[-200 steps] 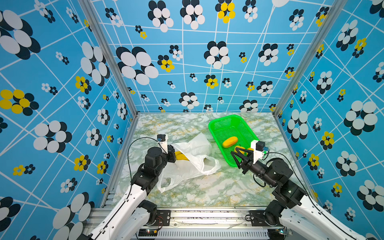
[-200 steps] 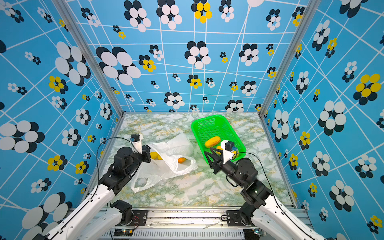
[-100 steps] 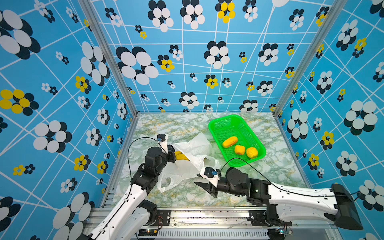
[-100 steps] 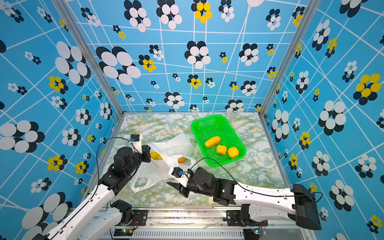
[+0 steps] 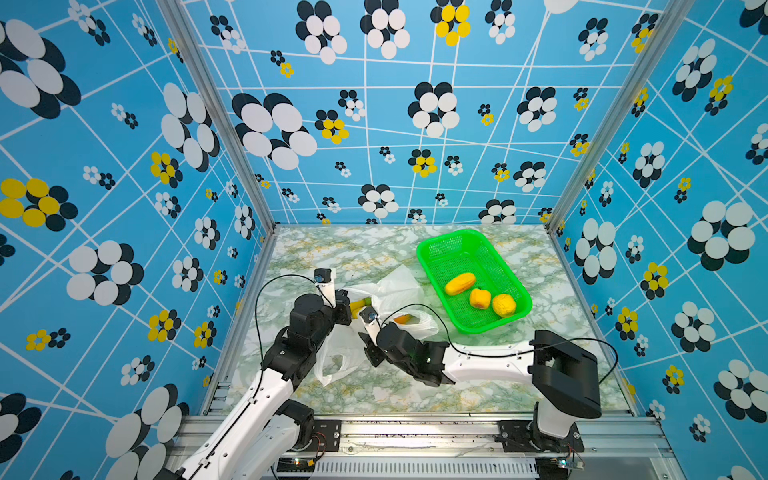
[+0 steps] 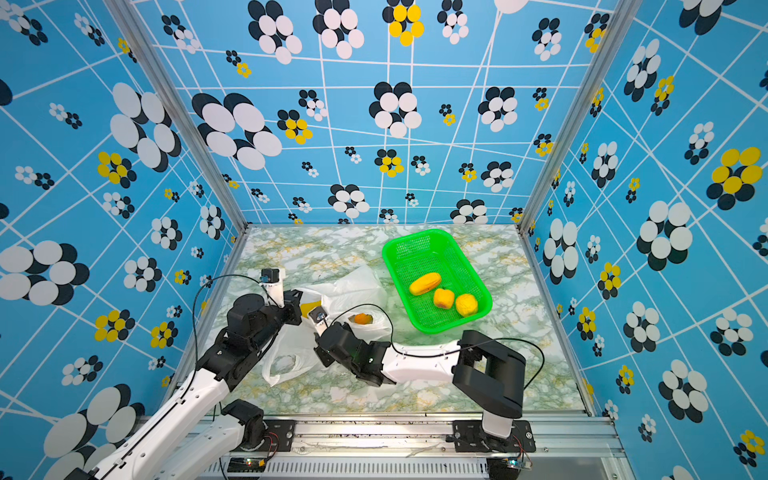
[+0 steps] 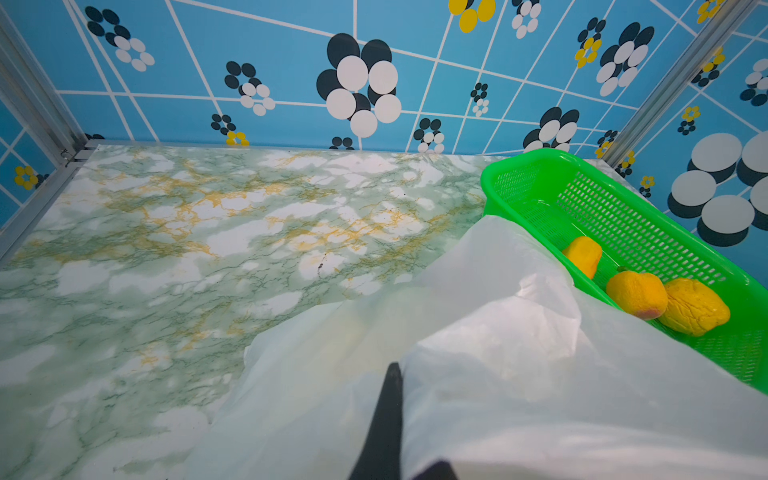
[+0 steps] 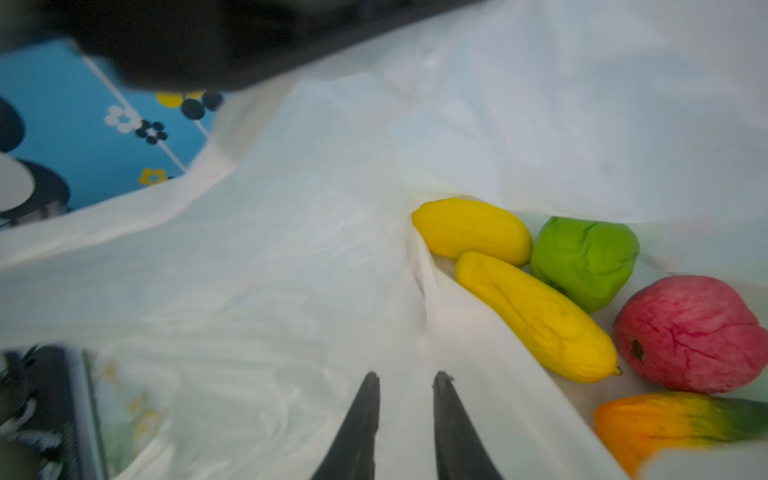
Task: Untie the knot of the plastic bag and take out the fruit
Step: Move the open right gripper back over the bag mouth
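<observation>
- White film fills the nearest view. The right fingers stand a narrow gap apart at the lip of the plastic bag. Film lies in or behind that gap, and I cannot tell whether any is pinched.
- Just past them, inside the open mouth, lies fruit not yet taken out: a short yellow one, a long yellow one, a green one, a pinkish-red one and a green-orange striped one.
- On the bag's near side a handle loop lies slack on the table. No knot shows anywhere, so the untying looks done.
- The left fingers are closed on the bag's rim, holding it up so that the mouth gapes.
- Farther back, well apart from both arms, the green basket holds three yellow-orange pieces lying close together.
- Progress, as a judgement: three pieces are out and at least five remain in the bag, so the emptying is under halfway.
</observation>
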